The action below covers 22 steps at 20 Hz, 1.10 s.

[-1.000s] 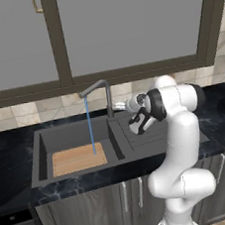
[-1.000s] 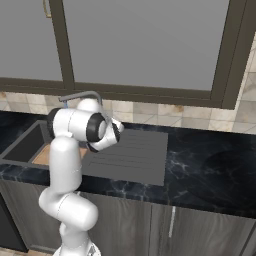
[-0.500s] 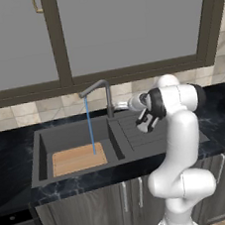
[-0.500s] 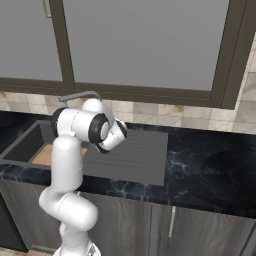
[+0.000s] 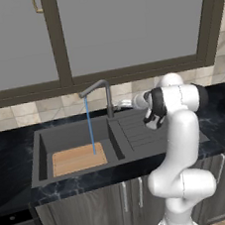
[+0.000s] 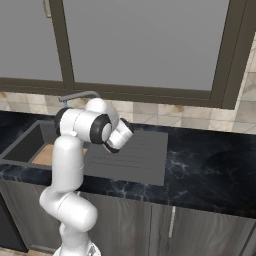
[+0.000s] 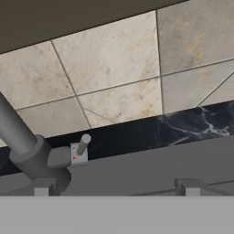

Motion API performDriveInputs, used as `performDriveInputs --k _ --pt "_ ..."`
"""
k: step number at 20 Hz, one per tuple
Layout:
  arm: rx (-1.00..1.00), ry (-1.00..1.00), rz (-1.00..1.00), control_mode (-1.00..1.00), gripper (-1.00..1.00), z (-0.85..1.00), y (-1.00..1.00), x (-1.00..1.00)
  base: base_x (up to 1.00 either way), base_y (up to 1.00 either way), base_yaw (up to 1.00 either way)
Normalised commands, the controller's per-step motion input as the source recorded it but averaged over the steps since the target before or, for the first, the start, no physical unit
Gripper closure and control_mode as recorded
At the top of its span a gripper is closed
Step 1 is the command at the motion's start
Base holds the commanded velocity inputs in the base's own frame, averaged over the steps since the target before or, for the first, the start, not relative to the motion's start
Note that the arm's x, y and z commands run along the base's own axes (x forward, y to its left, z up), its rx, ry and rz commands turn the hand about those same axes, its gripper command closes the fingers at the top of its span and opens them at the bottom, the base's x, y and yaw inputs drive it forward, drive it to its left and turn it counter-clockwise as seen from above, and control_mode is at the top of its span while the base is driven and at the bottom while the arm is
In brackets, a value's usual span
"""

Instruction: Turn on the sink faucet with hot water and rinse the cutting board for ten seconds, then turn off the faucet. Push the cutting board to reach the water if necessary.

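**At the lever: water running, shut-off comes next**

At the centre of the left base view, the claw (image 5: 125, 103) hangs just right of the faucet (image 5: 102, 93), its fingers spread wide and holding nothing. In the hand view the two finger tips (image 7: 41, 191) rise at the bottom edge, one below the faucet base and one well to the right; the small lever (image 7: 82, 145) stands between them, higher in the frame and apparently a little beyond them, tilted slightly right. Nothing touches it.

Outward from there, the water (image 5: 89, 125) falls as a thin blue line from the spout, left of centre in that view, and lands on the right part of the board (image 5: 78, 159), which lies flat on the floor of the sink (image 5: 39, 158). The ribbed drainboard (image 6: 135, 155) shows mid-frame in the right base view, set into the black marbled worktop (image 6: 210, 170); tan tile (image 7: 119, 82) fills the upper hand view.

The step in hand looks like the rinse itself, with the stream already on the board, so no push seems needed. The next move, once the rinse time is up, calls for easing the claw forward to the lever and nudging it back toward off, without knocking the post.
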Motion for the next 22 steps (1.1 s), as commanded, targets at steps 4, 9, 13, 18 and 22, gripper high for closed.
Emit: performDriveInputs --k 4,9,13,18,22 --pt "0.0 0.0 0.0 -1.0 -1.0 0.18 -0.14 0.0 0.0 0.0 0.0" --pt "0.0 0.0 0.0 -1.0 -1.0 0.23 -0.06 0.0 0.0 0.0 0.0" --pt "0.0 0.0 0.0 -1.0 -1.0 0.23 -0.04 0.0 0.0 0.0 0.0" --pt "0.0 0.0 0.0 -1.0 -1.0 0.03 -0.03 0.0 0.0 0.0 0.0" --pt "0.0 0.0 0.0 -1.0 -1.0 0.0 0.0 0.0 0.0 0.0 0.0"
